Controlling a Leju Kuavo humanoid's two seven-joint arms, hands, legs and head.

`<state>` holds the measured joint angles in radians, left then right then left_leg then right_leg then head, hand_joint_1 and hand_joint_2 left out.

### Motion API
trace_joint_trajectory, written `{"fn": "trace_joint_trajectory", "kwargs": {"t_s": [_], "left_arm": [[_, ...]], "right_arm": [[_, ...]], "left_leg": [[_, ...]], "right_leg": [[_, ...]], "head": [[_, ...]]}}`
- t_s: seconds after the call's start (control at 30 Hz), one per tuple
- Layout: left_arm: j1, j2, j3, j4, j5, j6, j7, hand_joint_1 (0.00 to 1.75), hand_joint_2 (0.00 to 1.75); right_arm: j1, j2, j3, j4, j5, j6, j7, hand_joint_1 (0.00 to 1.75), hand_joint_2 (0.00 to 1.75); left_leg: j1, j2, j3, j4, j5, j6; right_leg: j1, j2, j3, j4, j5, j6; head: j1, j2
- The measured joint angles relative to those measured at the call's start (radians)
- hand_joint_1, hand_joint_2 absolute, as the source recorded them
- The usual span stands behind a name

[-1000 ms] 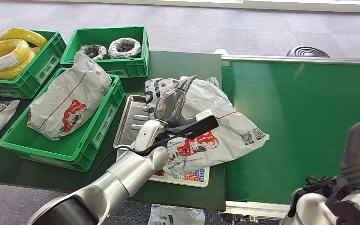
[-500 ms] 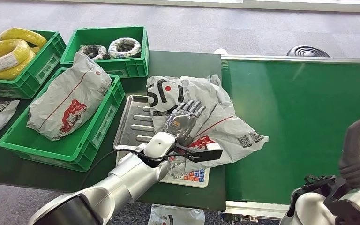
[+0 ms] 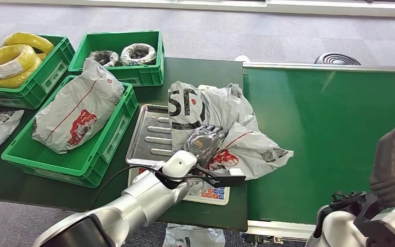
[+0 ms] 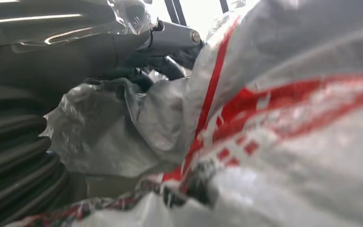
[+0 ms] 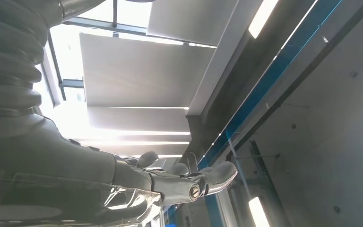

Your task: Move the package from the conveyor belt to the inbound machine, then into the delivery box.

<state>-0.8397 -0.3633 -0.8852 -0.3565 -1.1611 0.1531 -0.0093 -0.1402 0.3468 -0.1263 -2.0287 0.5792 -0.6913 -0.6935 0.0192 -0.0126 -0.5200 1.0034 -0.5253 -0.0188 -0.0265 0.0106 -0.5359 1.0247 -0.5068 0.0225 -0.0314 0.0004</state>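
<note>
While the left hand (image 3: 204, 142) lies on the grey plastic package (image 3: 221, 128), its dark fingers are curled into the crumpled film, and the left wrist view shows a fold of the bag (image 4: 137, 127) bunched against the thumb, so the hand grips it. That package is a soft, wrinkled mailer with red print, black lettering and small square codes; it lies over the ribbed steel tray (image 3: 146, 136) of the scale, with one corner reaching onto the green conveyor belt (image 3: 334, 128). Below the tray sits a white panel with coloured keys (image 3: 213, 193).

At the lower right, the right hand (image 3: 388, 170) is raised above the belt's near edge, holding nothing. Its wrist view shows the fingers (image 5: 217, 175) extended and slightly apart against ceiling lights.

Further left, a second grey package (image 3: 74, 110) lies in a green plastic crate (image 3: 100, 157), and other crates hold yellow coils (image 3: 10, 59) and dark coils (image 3: 136, 51).
</note>
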Motion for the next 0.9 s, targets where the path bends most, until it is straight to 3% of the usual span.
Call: {"fn": "trace_joint_trajectory", "kwargs": {"t_s": [0.43,0.6,0.73,0.9], "left_arm": [[0.014,0.001,0.055,0.007,0.065,0.080,-0.035,1.75,1.75],[0.021,0.001,0.099,0.006,0.132,0.159,-0.065,1.75,1.75],[0.031,0.002,0.181,-0.019,0.267,0.308,-0.146,1.75,1.75],[-0.007,0.014,0.375,-0.141,0.492,0.468,-0.284,1.75,1.75]], "right_arm": [[-0.007,0.000,0.002,0.007,-0.002,0.000,0.000,0.00,1.75],[-0.011,0.000,0.003,0.009,-0.004,0.000,0.000,0.00,1.75],[-0.013,0.000,0.002,0.010,-0.008,0.000,0.000,0.00,1.75],[-0.012,0.000,-0.001,0.009,-0.010,0.000,0.000,0.00,1.75]], "left_leg": [[0.000,0.000,-0.001,0.000,0.000,0.000],[0.000,0.000,-0.002,0.000,0.000,0.000],[0.000,0.000,-0.003,0.000,0.000,0.000],[0.000,0.000,-0.005,0.000,0.001,0.000]], "right_leg": [[0.000,0.000,-0.002,0.000,0.000,0.000],[0.000,0.000,-0.003,0.000,0.000,0.000],[0.000,0.000,-0.004,0.000,0.000,0.000],[0.000,0.001,-0.006,0.001,0.001,0.000]], "head": [[0.000,0.000],[0.000,0.000],[0.000,0.000],[0.000,0.000]]}}
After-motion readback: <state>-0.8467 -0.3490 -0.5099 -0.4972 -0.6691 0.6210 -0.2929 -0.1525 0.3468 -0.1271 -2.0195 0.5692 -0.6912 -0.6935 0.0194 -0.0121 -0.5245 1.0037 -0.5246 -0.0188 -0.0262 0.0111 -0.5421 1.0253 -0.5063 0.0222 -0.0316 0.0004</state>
